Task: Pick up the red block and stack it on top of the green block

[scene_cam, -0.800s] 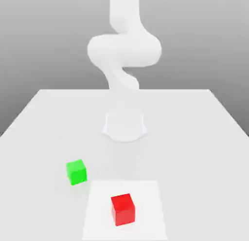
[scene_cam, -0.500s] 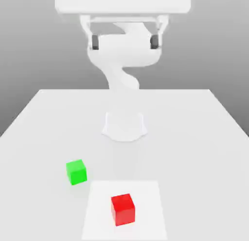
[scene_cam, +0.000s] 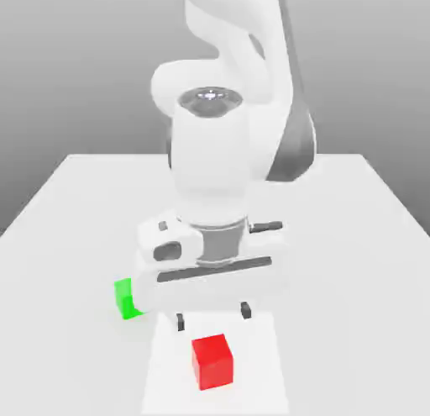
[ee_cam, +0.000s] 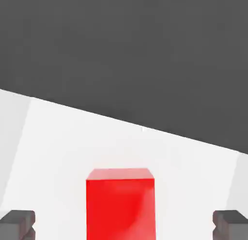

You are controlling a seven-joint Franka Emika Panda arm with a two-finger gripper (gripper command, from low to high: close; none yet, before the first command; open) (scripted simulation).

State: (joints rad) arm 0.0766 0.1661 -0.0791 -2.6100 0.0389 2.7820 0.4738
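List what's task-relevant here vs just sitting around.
Job:
red block
green block, partly hidden behind the hand
gripper, open, above the red block

Lying about:
pale square patch under the red block
table

The red block [scene_cam: 212, 360] looks like smooth plastic with a faint sheen on its faces; the green block [scene_cam: 125, 298] has the same plain finish. My tabletop [scene_cam: 353, 229] is matt white. My arm [scene_cam: 220, 179] is smooth white, my fingertips [ee_cam: 17, 224] dull dark grey.

Exterior view facing the arm; hand view close over the shared red block [scene_cam: 212, 360].
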